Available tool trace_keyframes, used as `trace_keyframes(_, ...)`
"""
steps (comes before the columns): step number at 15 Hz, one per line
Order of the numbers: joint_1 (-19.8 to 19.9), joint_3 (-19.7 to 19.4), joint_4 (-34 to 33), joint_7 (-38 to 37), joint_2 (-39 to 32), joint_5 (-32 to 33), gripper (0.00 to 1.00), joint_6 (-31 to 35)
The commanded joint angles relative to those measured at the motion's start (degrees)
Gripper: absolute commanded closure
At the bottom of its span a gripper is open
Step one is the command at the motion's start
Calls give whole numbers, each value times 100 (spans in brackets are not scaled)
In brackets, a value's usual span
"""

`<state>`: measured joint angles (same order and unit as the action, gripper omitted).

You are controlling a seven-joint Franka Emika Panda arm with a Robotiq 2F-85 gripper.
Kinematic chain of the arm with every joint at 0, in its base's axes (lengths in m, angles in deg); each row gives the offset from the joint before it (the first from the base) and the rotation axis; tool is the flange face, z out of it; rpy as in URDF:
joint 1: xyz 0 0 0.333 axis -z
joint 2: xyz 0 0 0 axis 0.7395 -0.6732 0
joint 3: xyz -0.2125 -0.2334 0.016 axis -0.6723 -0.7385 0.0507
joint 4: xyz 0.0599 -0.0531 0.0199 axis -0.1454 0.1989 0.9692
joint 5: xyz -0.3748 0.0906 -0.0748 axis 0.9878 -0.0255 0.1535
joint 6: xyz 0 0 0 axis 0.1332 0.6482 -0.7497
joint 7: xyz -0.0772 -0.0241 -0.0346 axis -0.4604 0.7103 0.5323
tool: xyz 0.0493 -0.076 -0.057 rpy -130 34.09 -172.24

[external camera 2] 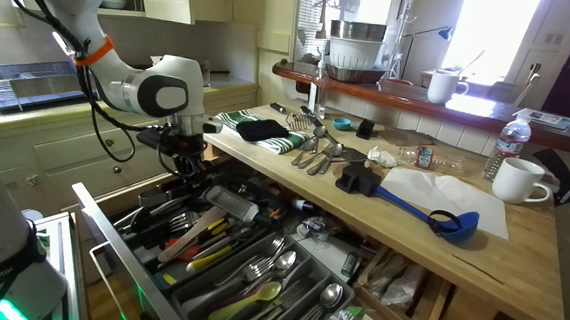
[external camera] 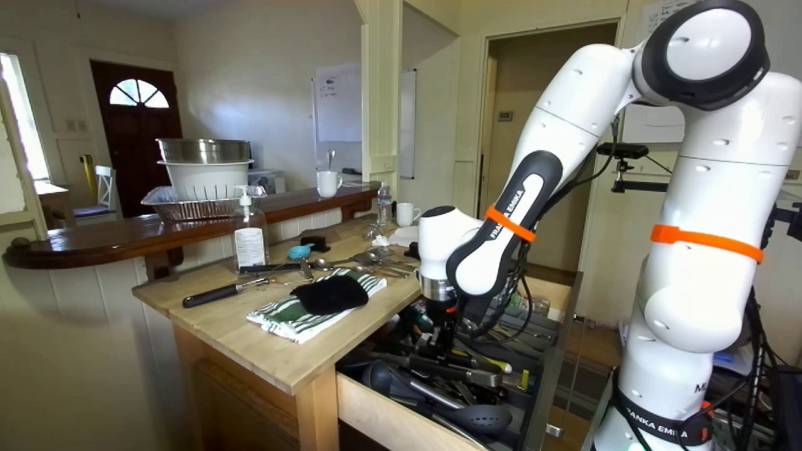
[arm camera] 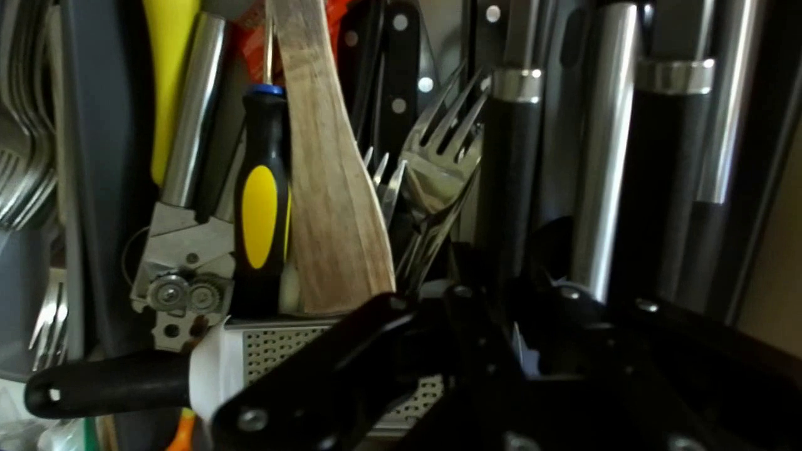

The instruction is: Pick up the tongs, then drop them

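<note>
What look like the tongs, dark with a squared silver end toward the drawer front, are held in my gripper, over the utensils in the open drawer. Their silver end also shows in an exterior view. My gripper points down into the drawer; it also shows in an exterior view. In the wrist view, the fingers stand fairly close together on either side of a dark handle with a silver band. I cannot tell whether this handle belongs to the tongs. The space between the fingertips is too dark to show contact.
A grater lies under and beside the left finger. A wooden spatula, a can opener and black-handled tools crowd the drawer. The drawer front and the wooden counter edge border it. A slotted spoon lies close by.
</note>
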<state>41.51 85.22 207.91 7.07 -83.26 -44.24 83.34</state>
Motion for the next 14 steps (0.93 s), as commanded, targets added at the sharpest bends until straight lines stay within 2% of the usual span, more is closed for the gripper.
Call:
trace_keyframes(1, -97, -63, -3, 468, -317, -397, 95, 286)
trace_keyframes(2, -83, -60, -4, 428, -351, -346, 95, 349)
trace_keyframes(3, -80, -63, -6, 411, -359, -332, 57, 322)
trace_keyframes(4, -72, -68, -8, 317, -327, -247, 56, 296)
trace_keyframes(8, -117, -33, -42, 316, 328, -362, 27, -151)
trace_keyframes(9, -143, -27, 270, 384, 786, -436, 20, -194)
trace_keyframes(10, -205, -25, 263, 503, 1024, -600, 12, -473)
trace_keyframes(11, -285, -34, -36, 635, 1074, -750, 5, -885)
trace_keyframes(12, -412, -82, -31, 904, 1374, -1017, 1, -1304)
trace_keyframes(14, -581, -158, 275, 1159, 2186, -1254, 0, -1990)
